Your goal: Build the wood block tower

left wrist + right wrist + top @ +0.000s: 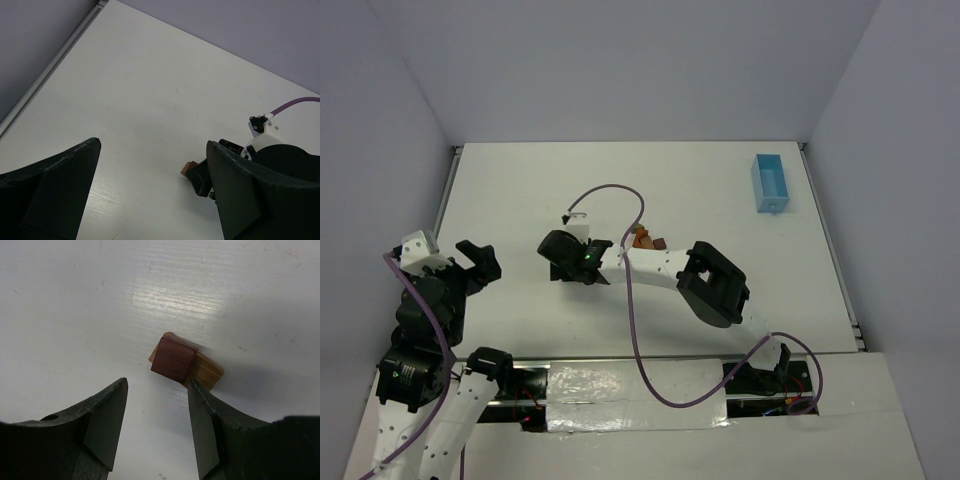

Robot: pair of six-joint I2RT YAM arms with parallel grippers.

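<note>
From above, one right gripper [558, 262] hung mid-table with bare board around it, a heap of wood blocks [645, 238] too clustered to count beside its forearm, and one light-blue tray [770, 183] well beyond it near the right edge. The left wrist view showed the left gripper [152, 145] splayed wide and empty, with one brown block [188, 168] at the right gripper's tip. In the right wrist view the tower [186, 362], one reddish block [172, 359] on two tan blocks [206, 371], lay just past the right gripper's half-parted, empty fingers [107, 415].
</note>
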